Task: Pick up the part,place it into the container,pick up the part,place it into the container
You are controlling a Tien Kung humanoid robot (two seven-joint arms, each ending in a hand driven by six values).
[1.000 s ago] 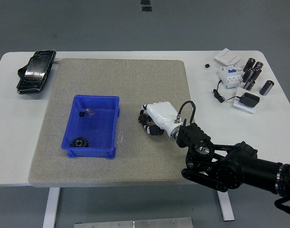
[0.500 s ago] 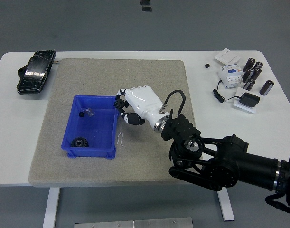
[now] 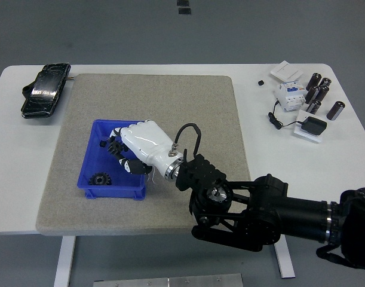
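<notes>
The right hand (image 3: pixel 137 146) has travelled left across the grey mat. A second ago it sat curled over a small black gear out on the mat, right of the blue bin (image 3: pixel 94 172); half a second ago it had reached the bin's right wall. Now it hangs over the inside of the bin, fingers (image 3: pixel 117 143) curled around something dark. The black arm has swung in after it, stretching further across the mat's lower right.
</notes>
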